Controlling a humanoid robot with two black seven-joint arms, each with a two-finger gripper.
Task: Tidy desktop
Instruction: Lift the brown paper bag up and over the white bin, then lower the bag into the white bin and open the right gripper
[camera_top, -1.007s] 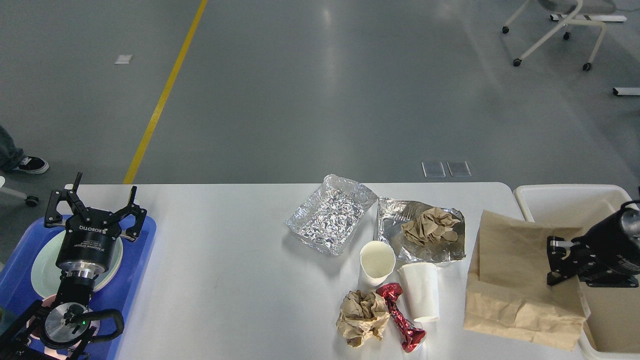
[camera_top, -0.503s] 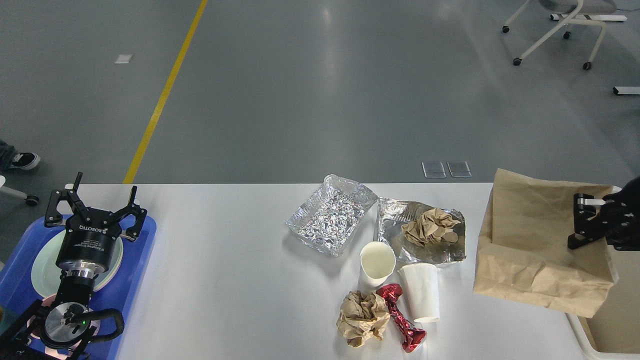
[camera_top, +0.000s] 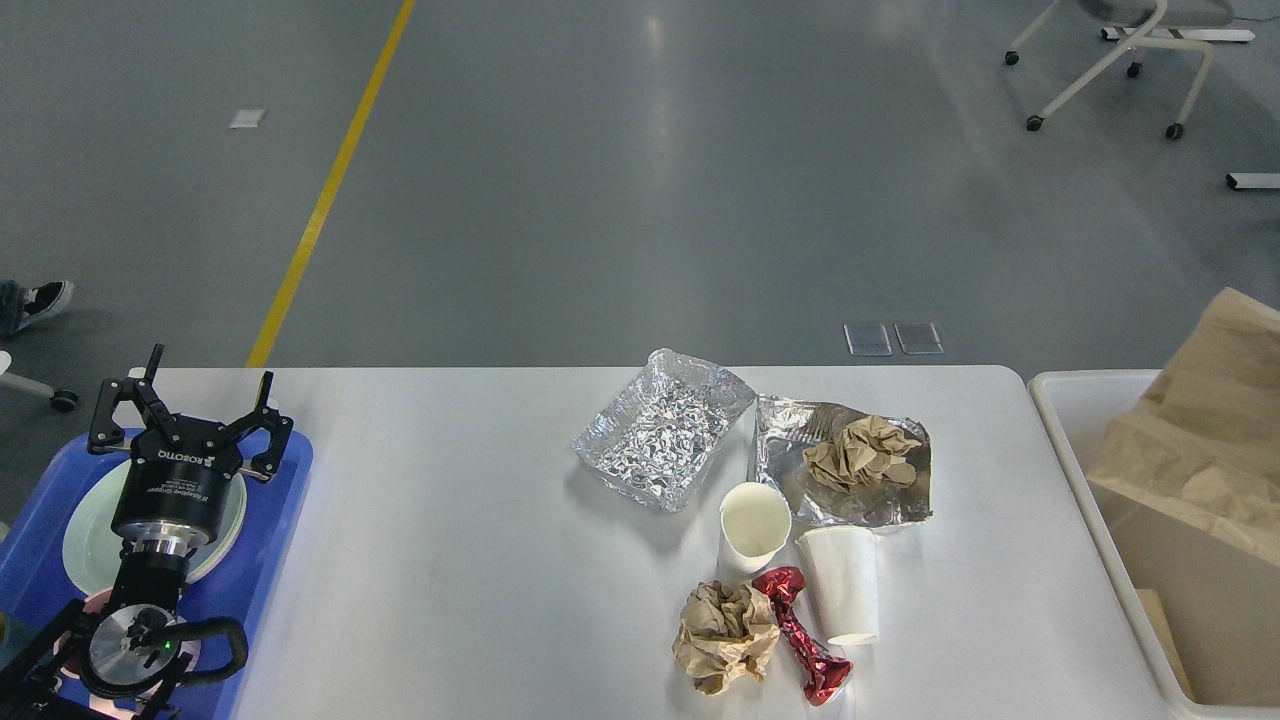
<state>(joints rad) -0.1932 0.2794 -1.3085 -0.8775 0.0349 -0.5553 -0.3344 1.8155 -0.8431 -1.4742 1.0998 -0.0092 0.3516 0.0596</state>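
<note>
The white desktop (camera_top: 450, 560) carries litter right of centre: a crumpled foil tray (camera_top: 662, 428), a flat foil sheet (camera_top: 800, 490) with a brown paper wad (camera_top: 860, 450) on it, two white paper cups (camera_top: 754, 522) (camera_top: 842, 594), a crumpled brown paper ball (camera_top: 724, 634) and a red foil wrapper (camera_top: 802, 634). A brown paper bag (camera_top: 1200, 430) hangs over the cream bin (camera_top: 1100, 520) at the right edge. My left gripper (camera_top: 190, 400) stands open above the blue tray (camera_top: 280, 500), holding nothing. My right gripper is out of view.
A pale green plate (camera_top: 80, 530) lies on the blue tray under my left arm. Beyond the desktop are grey floor, a yellow line (camera_top: 330, 180) and a white chair base (camera_top: 1110, 60). A person's shoe (camera_top: 40, 298) shows at far left.
The brown paper bag was lifted off the desktop's right end and carried right, over the bin. My right gripper left the view. The left arm stayed still.
</note>
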